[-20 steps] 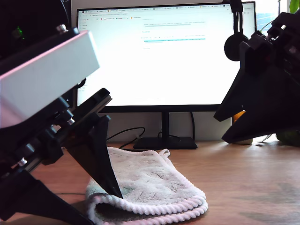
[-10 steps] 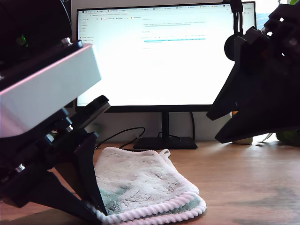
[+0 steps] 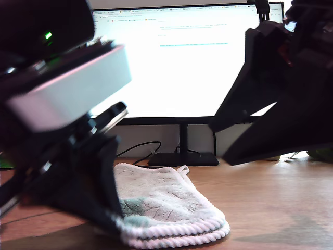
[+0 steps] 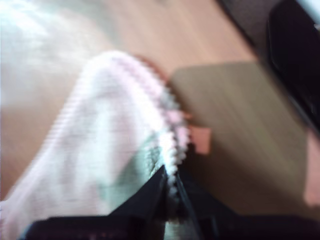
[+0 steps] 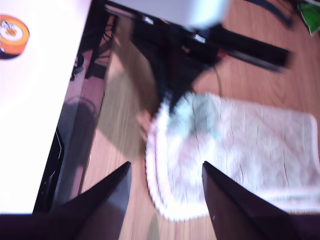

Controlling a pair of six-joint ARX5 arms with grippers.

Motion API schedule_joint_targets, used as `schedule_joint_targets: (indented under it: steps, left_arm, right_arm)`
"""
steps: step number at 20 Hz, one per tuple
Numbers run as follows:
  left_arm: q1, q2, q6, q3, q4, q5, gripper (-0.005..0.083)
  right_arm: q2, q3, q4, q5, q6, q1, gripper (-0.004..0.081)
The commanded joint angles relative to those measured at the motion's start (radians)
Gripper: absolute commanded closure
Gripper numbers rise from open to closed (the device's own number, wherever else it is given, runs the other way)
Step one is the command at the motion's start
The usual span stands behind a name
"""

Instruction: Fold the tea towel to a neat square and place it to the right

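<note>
The tea towel (image 3: 166,200) lies folded on the wooden table, pale and fluffy, its thick ribbed hem towards the camera and a small loop at its far corner. My first gripper (image 3: 117,228), at the exterior view's left, is shut on the hem at the towel's near corner; the first wrist view shows its tips (image 4: 169,189) pinching the ribbed edge of the tea towel (image 4: 110,130). My second gripper (image 3: 218,144) hangs open in the air at the exterior view's right. In the second wrist view it (image 5: 166,169) is spread above the tea towel (image 5: 240,135).
A bright monitor (image 3: 187,67) on a black stand (image 3: 183,156) fills the back of the table (image 3: 276,208), with a black cable (image 3: 138,147) beside the stand. Something green (image 3: 323,153) sits at the exterior view's far right edge.
The first arm has swung towards the exterior view's right and nearer the camera, still pinching the hem. The second arm has moved towards the exterior view's left, over the towel.
</note>
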Motion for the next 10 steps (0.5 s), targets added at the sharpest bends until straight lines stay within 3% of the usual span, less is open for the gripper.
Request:
schedule_joint_targets:
  steps: [1, 5, 10]
  left_arm:
    - [0.003, 0.009, -0.021, 0.037, -0.025, 0.002, 0.0797]
    - [0.003, 0.009, -0.084, 0.121, -0.122, 0.009, 0.0797]
    - [-0.004, 0.003, -0.139, 0.190, -0.295, 0.029, 0.0797]
  right_arm:
    - [0.032, 0.006, 0.036, -0.005, 0.007, 0.016, 0.0361]
    - [0.101, 0.006, 0.080, 0.034, 0.009, 0.030, 0.0361]
    - [0.184, 0.006, 0.138, 0.084, 0.083, 0.030, 0.0361]
